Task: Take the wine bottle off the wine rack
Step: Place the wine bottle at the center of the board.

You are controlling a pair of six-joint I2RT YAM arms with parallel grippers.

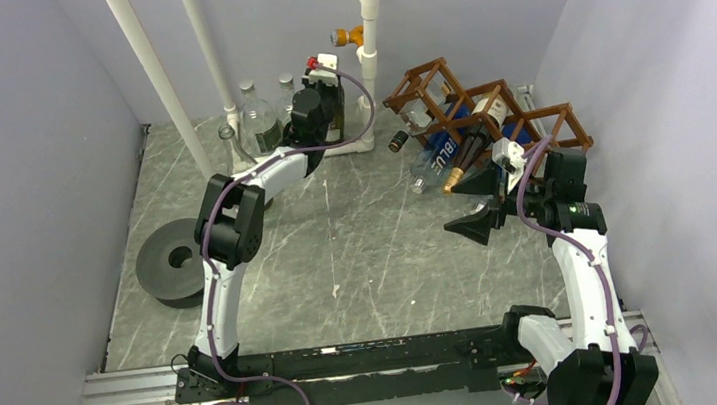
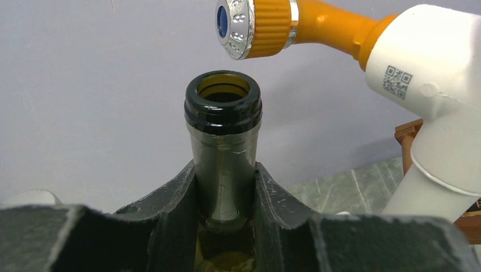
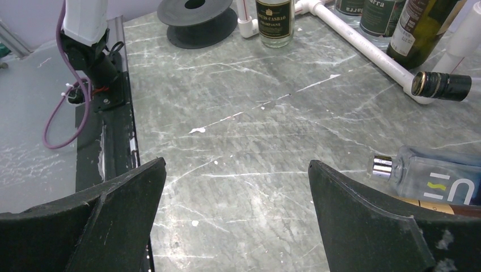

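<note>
Your surface [image 1: 370, 252] carries the wine rack [image 1: 495, 88] at its far right. The rack is not emptied: a gold-topped bottle [image 1: 458, 165] and a clear bottle [image 3: 434, 184] with a blue label poke out of its cells, just beyond the right fingers [image 3: 363, 221].

One green wine bottle [image 2: 223, 141] is, I judge, already off the rack. The left fingers [image 2: 170, 204] pinch its neck and hold it upright, its open mouth above them and an orange nozzle [image 2: 272, 25] over that. You cannot tell whether its base rests on the surface. What seems left is to set it down and release it.

The left arm [image 1: 226, 226] reaches long toward the back wall. The right arm [image 1: 582, 259] is folded at the elbow, its fingers spread wide, holding nothing and aimed across bare surface. The clear bottle's silver cap lies just outside one finger.
</note>
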